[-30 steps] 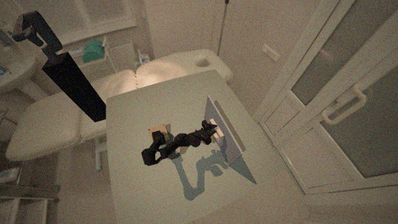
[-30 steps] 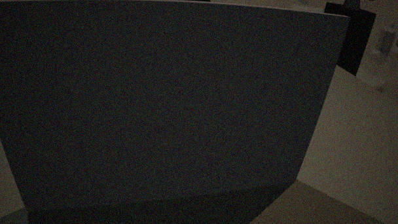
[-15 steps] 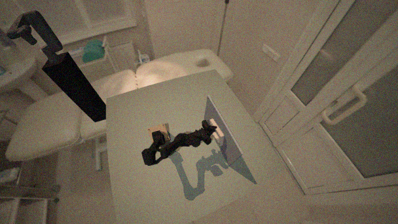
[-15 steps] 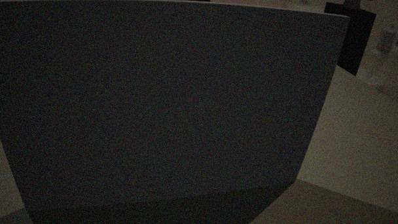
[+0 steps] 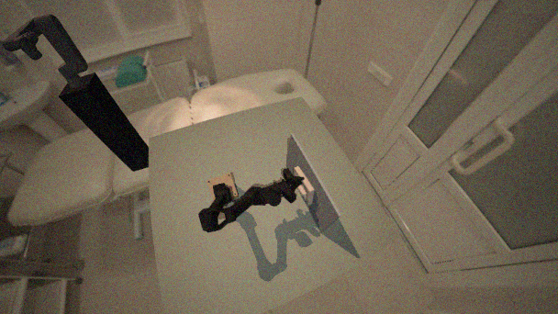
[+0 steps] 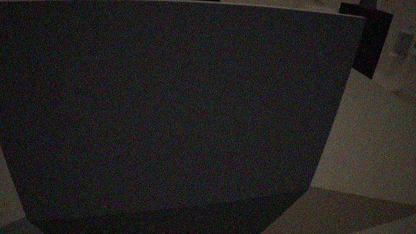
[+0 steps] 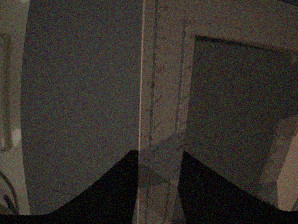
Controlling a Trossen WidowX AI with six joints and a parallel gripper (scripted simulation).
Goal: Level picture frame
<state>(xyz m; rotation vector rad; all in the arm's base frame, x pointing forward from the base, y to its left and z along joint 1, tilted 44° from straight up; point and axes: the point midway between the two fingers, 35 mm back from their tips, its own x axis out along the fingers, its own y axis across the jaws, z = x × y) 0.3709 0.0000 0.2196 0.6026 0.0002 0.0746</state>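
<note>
The picture frame [image 5: 308,185] [image 7: 167,75], pale with a dark inner area, is at the near face of the upright panel [image 5: 295,153] [image 6: 171,102] [image 7: 80,100]. In the wrist view its left side bar runs nearly upright, and the inner edge of its top bar slopes down to the right. My gripper [image 5: 299,182] [image 7: 160,153] is shut on that side bar, one black finger on each side. The arm hides part of the frame in the top view. The exterior view shows only the panel's dark back. The screw and the notched strip are hidden. I cannot tell the exact tilt.
The panel stands upright on the grey-green table [image 5: 193,275], with shadows of the arm and panel below. The arm's base plate [image 5: 216,180] is left of the panel. A long black box [image 5: 107,124] on an arm hangs beyond the table's left edge. A pale couch [image 5: 64,170] is behind.
</note>
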